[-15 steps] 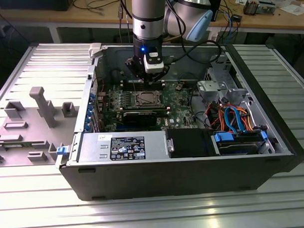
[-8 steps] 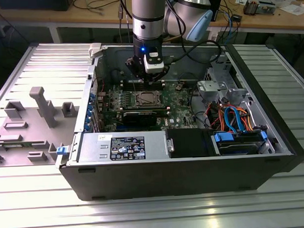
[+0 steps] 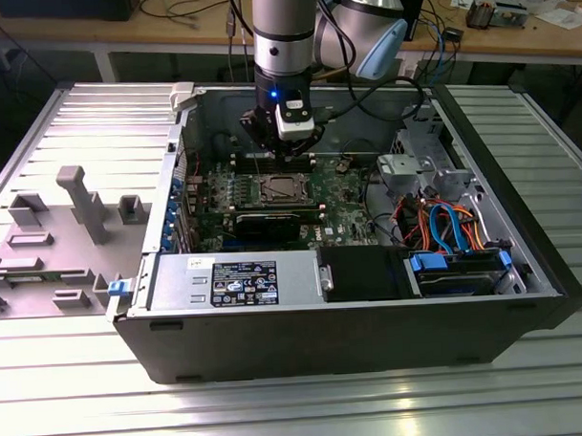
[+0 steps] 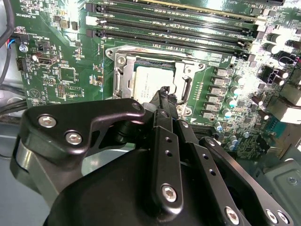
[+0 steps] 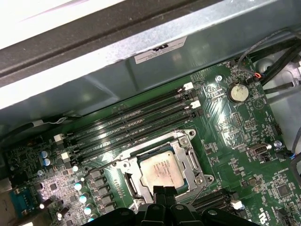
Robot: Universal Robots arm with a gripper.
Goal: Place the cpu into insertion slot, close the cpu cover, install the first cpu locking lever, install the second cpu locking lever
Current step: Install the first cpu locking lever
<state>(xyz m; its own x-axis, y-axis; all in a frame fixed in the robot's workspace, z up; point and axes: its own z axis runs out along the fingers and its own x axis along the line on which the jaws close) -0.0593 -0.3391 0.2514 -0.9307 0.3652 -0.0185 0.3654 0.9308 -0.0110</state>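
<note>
cpu [image 5: 161,170] flat, face up, framed by cpu cover [image 5: 192,159] — hand [image 5: 164,190] clenched just above

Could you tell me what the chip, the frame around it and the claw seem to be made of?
The chip has a dull silvery top, likely plated metal. The frame around it looks like thin stamped sheet metal, bright with glinting edges. The claw is matte black with silver screw heads: coated metal or hard plastic, I cannot tell.
</note>
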